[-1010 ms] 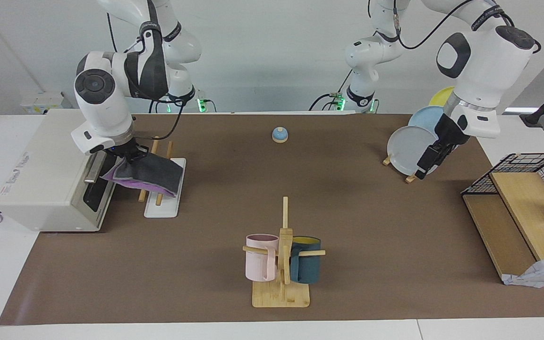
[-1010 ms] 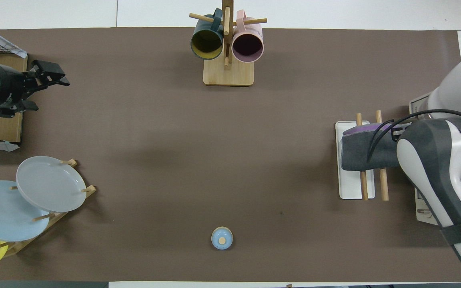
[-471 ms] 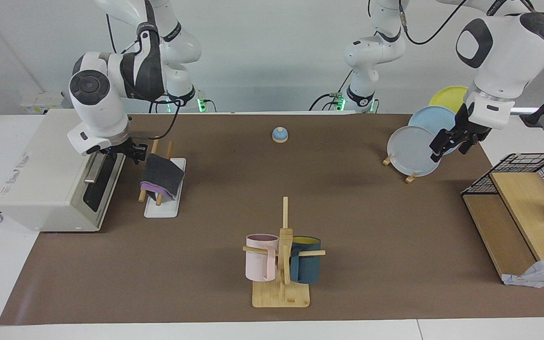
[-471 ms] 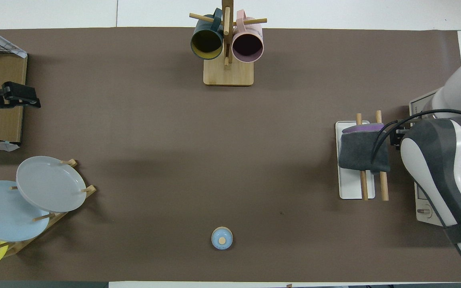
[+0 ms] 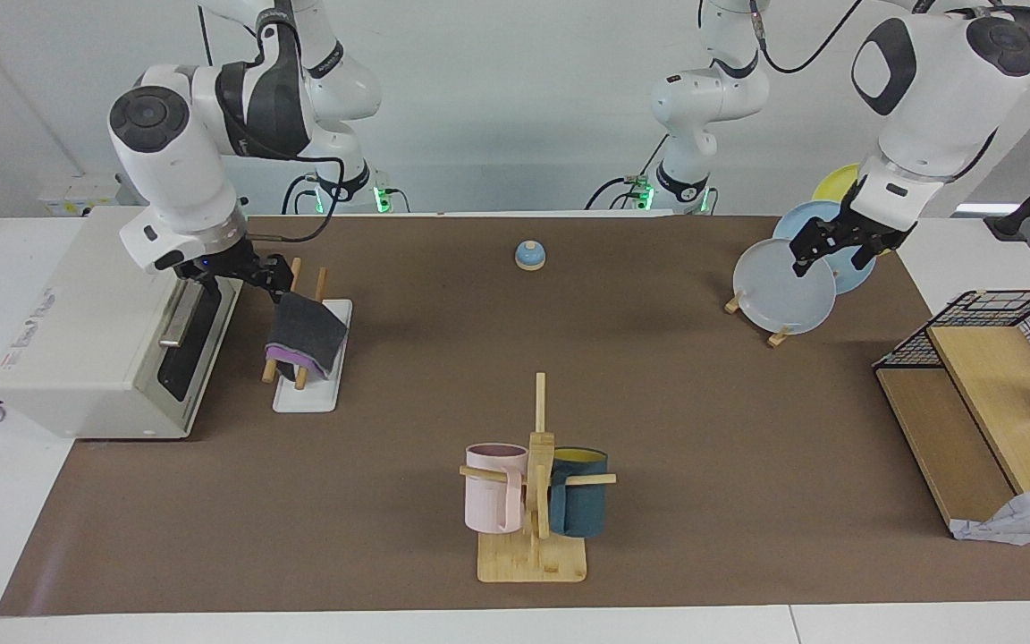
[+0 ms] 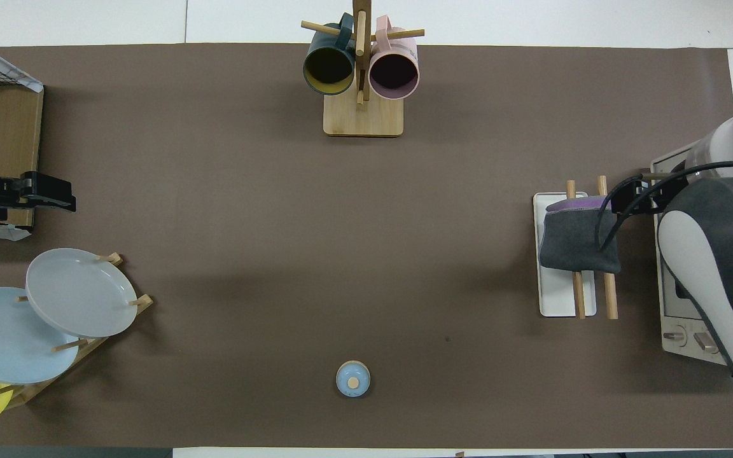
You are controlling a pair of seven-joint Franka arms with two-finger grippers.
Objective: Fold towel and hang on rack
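The folded towel (image 5: pixel 305 333) drapes over the rack (image 5: pixel 311 376) at the frame's left. It looks soft and light, best pinched at its hem. The right gripper (image 5: pixel 275 276) hangs empty and open just beside it, while the left gripper (image 5: pixel 837 243) waits open over the plates (image 5: pixel 783 288).

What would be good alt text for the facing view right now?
A folded grey and purple towel hangs over a wooden rack. The right gripper is open just above the towel, and the left gripper hangs open over a stand of plates.
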